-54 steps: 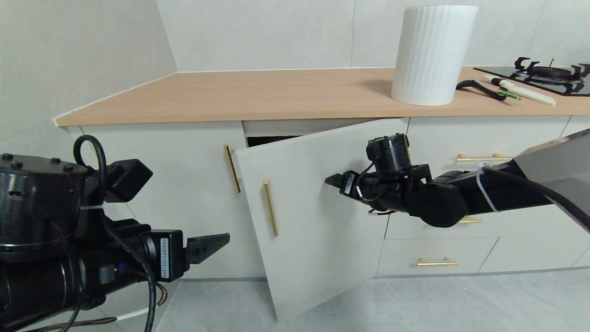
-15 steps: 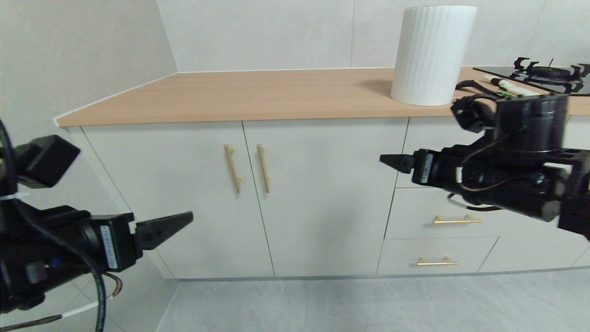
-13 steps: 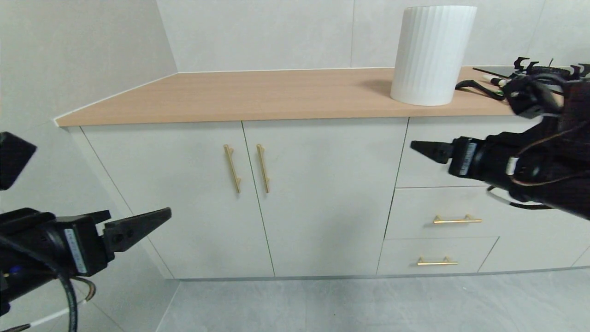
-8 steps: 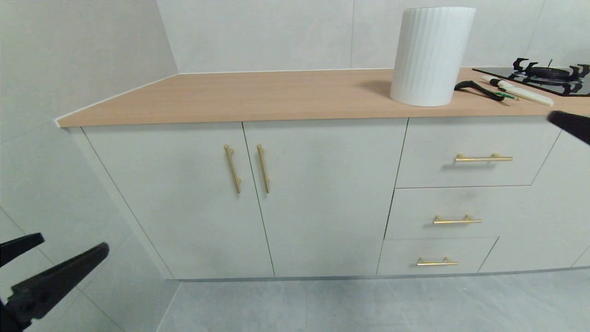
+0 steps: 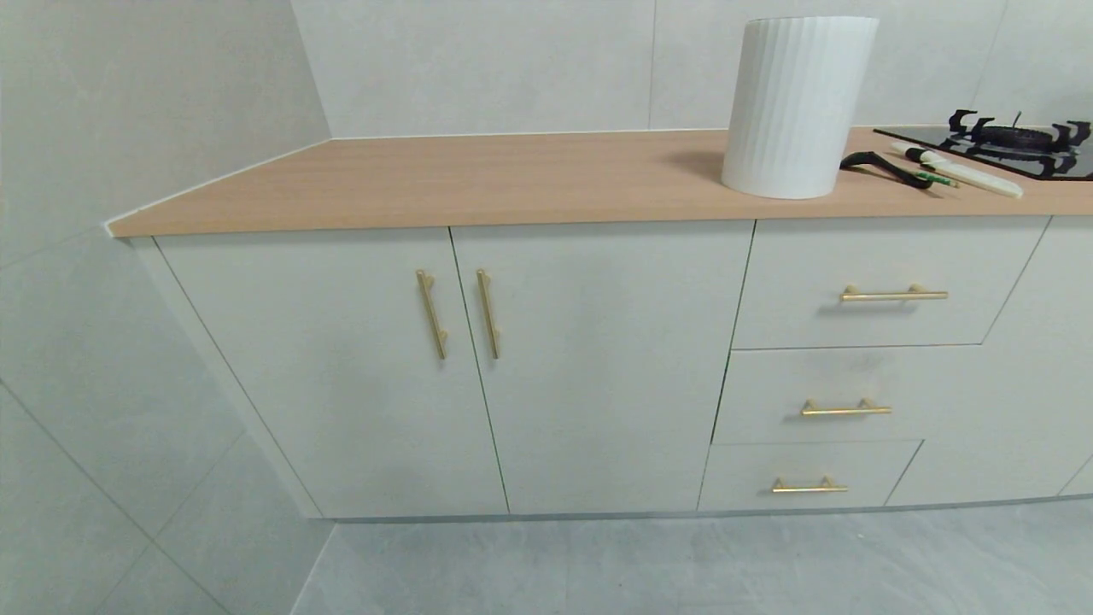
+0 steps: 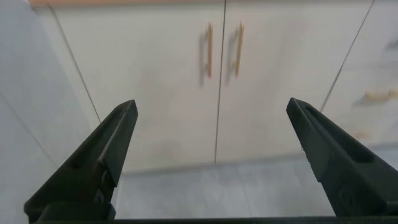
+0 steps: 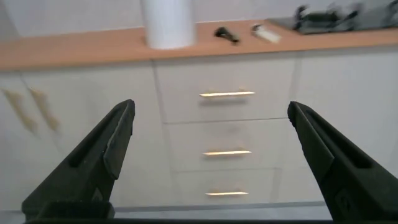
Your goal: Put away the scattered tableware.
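A black-handled utensil (image 5: 884, 165) and a cream-coloured utensil (image 5: 969, 173) lie on the wooden countertop (image 5: 478, 175), to the right of a tall white ribbed container (image 5: 798, 107). In the right wrist view the same utensils (image 7: 227, 33) lie beside the container (image 7: 166, 22). My left gripper (image 6: 211, 106) is open and empty, facing the two shut cabinet doors (image 6: 221, 81) from some distance. My right gripper (image 7: 211, 106) is open and empty, held back from the stack of drawers (image 7: 227, 121).
A black gas hob (image 5: 1016, 137) sits at the counter's far right. Both cabinet doors (image 5: 461, 359) with gold handles are shut, as are three drawers (image 5: 854, 342). A tiled wall (image 5: 94, 256) closes the left side. Grey floor (image 5: 683, 564) lies in front.
The right-hand cabinet door, open 3.6 s ago, is now shut. Both arms have drawn back out of the head view, left arm down-left, right arm to the right.
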`<state>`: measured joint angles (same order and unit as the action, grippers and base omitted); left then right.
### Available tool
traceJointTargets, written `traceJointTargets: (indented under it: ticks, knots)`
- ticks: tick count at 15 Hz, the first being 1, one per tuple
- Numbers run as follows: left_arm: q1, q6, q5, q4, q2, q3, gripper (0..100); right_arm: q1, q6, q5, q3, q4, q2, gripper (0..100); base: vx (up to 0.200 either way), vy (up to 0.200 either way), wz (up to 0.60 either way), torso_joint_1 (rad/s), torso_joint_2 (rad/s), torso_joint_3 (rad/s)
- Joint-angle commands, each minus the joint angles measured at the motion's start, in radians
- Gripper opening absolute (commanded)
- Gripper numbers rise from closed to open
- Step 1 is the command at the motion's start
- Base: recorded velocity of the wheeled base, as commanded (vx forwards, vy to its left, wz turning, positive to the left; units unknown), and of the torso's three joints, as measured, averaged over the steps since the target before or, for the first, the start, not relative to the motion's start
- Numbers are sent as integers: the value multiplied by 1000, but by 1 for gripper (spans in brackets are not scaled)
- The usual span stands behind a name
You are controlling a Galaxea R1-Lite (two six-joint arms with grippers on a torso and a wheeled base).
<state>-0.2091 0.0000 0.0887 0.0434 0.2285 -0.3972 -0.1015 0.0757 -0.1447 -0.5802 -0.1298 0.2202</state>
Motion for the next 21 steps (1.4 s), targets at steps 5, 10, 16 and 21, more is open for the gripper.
traceJointTargets:
  ticks: [5,10,16,21]
  knots:
    - [182,5,0,-4,-167,57,100,98,30,-36,161,-53,-220,100,0,0,0,0,0,0]
    - [209,11,-80,-50,-229,302,100,100,19,31,539,176,-220,100,0,0,0,0,0,0]
    - [209,-28,-211,-97,-229,397,100,98,-24,146,580,187,-220,100,0,0,0,0,0,0]
    - [209,-28,-215,-97,-229,397,100,97,-22,215,579,134,-216,100,0,0,0,0,0,0]
